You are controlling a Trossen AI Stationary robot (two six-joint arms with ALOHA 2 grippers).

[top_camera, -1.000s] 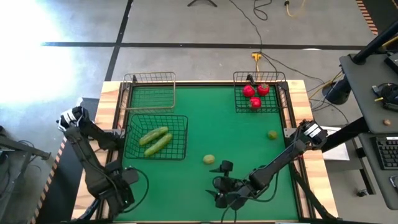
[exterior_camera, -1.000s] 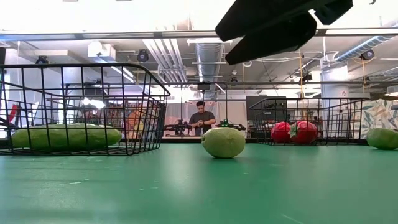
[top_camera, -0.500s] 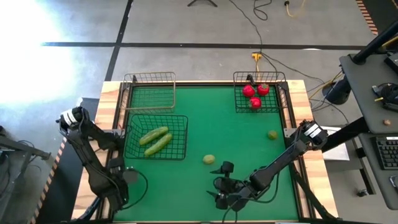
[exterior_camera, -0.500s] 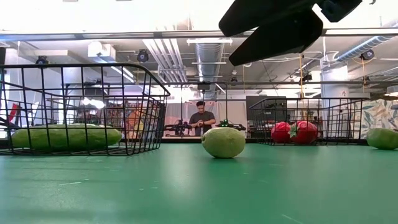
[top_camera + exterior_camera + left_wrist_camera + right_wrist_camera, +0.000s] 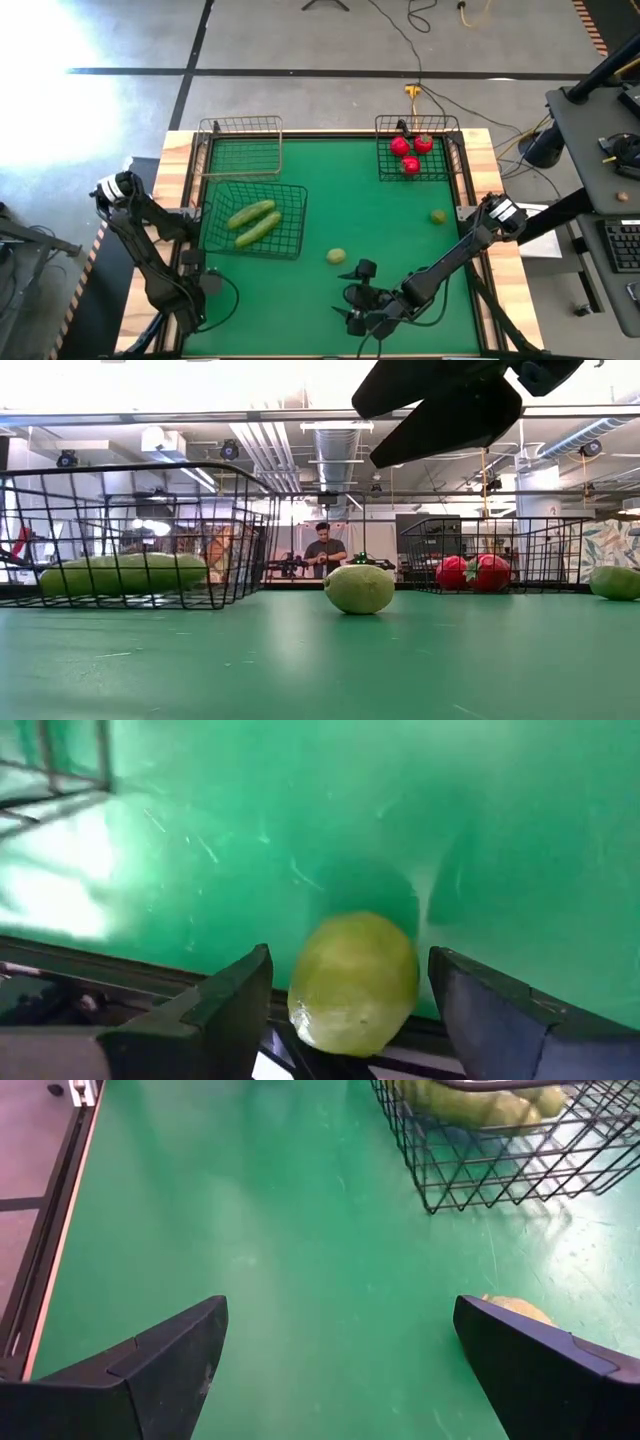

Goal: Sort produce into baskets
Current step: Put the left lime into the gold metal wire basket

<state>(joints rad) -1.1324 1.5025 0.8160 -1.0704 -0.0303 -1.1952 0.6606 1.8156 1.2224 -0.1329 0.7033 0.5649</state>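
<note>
A person point(image 5: 324, 552) is standing far back in the room beyond the green table point(image 5: 340, 215). Cables point(image 5: 415, 40) are trailing across the floor past the table's far edge, and a keyboard point(image 5: 622, 245) is sitting on a desk point(image 5: 585, 140) to the right.

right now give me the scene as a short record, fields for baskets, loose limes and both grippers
tan basket: no produce seen in it
black basket, left: two cucumbers
black basket, far right: three tomatoes
loose limes: one mid-table, one near right edge, one between the left gripper's fingers
left gripper: open, at the table's near-left edge
right gripper: open, raised over near-centre table
</note>
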